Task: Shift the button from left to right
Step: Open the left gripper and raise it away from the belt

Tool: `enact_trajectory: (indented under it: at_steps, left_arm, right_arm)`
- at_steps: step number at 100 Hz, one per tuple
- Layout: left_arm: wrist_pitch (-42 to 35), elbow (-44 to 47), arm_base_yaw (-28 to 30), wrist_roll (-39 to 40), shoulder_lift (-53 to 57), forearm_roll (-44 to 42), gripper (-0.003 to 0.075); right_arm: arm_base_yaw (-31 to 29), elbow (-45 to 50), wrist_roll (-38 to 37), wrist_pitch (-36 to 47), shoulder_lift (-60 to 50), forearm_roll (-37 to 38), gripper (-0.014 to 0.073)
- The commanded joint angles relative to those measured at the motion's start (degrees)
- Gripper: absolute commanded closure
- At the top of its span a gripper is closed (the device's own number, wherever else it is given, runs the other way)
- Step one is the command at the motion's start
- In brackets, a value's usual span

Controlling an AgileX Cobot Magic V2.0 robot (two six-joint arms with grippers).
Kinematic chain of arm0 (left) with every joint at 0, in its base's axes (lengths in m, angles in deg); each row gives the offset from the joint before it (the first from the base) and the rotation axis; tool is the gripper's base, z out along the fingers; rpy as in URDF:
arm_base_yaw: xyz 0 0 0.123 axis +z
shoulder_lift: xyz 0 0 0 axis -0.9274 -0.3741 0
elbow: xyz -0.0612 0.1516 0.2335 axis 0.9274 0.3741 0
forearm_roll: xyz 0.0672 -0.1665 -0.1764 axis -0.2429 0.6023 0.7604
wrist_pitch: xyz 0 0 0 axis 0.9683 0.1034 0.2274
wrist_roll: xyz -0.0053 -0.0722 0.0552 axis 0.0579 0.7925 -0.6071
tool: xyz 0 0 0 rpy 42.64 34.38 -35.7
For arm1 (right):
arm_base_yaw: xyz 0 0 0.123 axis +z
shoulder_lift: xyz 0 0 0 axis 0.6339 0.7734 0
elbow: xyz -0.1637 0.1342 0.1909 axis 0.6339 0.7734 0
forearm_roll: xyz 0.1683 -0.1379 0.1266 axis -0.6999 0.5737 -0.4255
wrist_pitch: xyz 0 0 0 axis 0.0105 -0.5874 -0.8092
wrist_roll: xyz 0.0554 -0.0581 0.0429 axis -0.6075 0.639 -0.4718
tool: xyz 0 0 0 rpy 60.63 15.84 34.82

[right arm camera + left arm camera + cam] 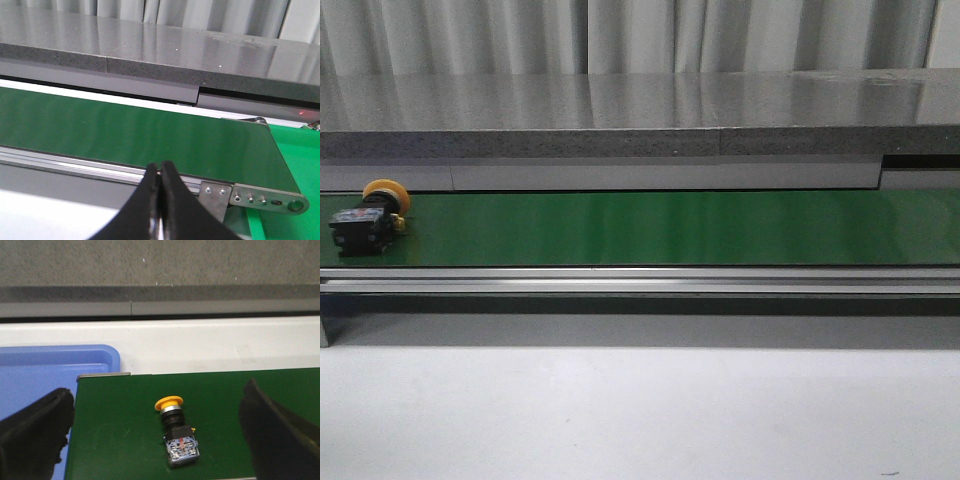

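Starting to close, the left hand (157, 440) hangs released, its two black fingers (35, 432) standing far apart at either side of the button (176, 432) and touching nothing. One button lies between them on its side on the green conveyor belt (260, 385), its yellow-orange mushroom cap (168, 402) turned away from the wrist and the blocky black body, with its small blue and red marks, turned toward it. Nothing stands between the fingers and the button. Just beside the belt's end sits one blue tray (55, 365), with a white strip and a grey stone ledge (160, 265) beyond it.

From the front, the button (368, 217) rests at the far left end of the belt (670, 228), cap toward the back, and the rest of the belt runs bare to the right along its aluminium frame rail (640, 279).

Over at the other end, the right hand (160, 200) is clenched, its two fingertips (150, 187) pressed together on nothing, hovering near the metal end bracket (250, 197) of the belt (125, 132). One green surface (300, 160) lies just past that end.
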Motion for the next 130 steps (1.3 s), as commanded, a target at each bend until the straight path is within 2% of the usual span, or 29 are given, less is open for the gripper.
enact_trajectory:
  at_steps: [1,30,49,76,102,114,130]
  left_arm:
    - [-7.48,3.67,-0.35,0.10,7.44,0.45,0.0122]
    - [-15.50,21.19,-0.35,0.10,28.77,0.45,0.0130]
    - [-19.84,29.81,-0.35,0.10,37.89,0.45,0.0130]
    - [-24.82,36.35,-0.35,0.10,39.20,0.45,0.0130]
    - [-24.31,36.78,-0.35,0.10,39.20,0.45,0.0137]
    - [-24.31,36.78,-0.35,0.10,39.20,0.45,0.0244]
    - [-24.31,36.78,-0.35,0.10,39.20,0.45,0.0491]
  right_arm:
    - [0.06,-0.01,0.21,4.50,-0.95,0.25,0.0662]
    - [0.06,-0.01,0.21,4.50,-0.95,0.25,0.0662]
    - [0.06,-0.01,0.21,4.50,-0.95,0.25,0.0662]
    - [0.06,-0.01,0.21,4.50,-0.95,0.25,0.0662]
    - [0.06,-0.01,0.21,4.50,-0.95,0.25,0.0662]
    - [0.06,-0.01,0.21,4.50,-0.95,0.25,0.0662]
    - [0.06,-0.01,0.21,5.06,-0.95,0.25,0.0662]
